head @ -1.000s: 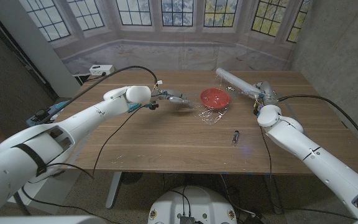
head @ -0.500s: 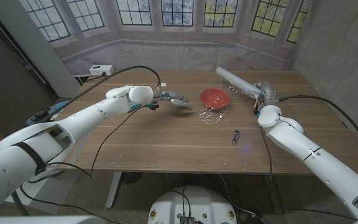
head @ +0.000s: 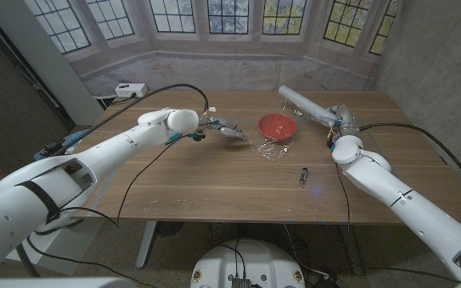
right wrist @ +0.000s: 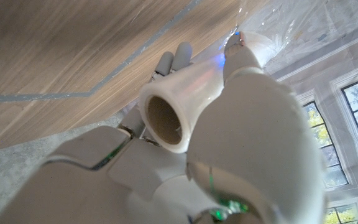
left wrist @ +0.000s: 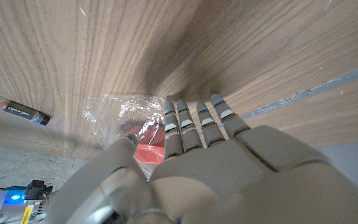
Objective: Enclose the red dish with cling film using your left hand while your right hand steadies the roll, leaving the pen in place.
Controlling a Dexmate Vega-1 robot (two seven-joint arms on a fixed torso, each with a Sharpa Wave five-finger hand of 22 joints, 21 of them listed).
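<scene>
head view: right robot hand [head: 336, 120] grips cling film roll [head: 302, 103]; left robot hand [head: 229, 130] fingers straight, holds nothing; no legible writing.

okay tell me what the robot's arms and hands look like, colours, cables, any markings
Both arms have glossy white rounded shells; the left arm wears a black band near its shoulder, and thin black cables loop along each. The left hand is pale grey with segmented fingers striped by dark and blue bands. The right hand is white, showing a small green light.
</scene>
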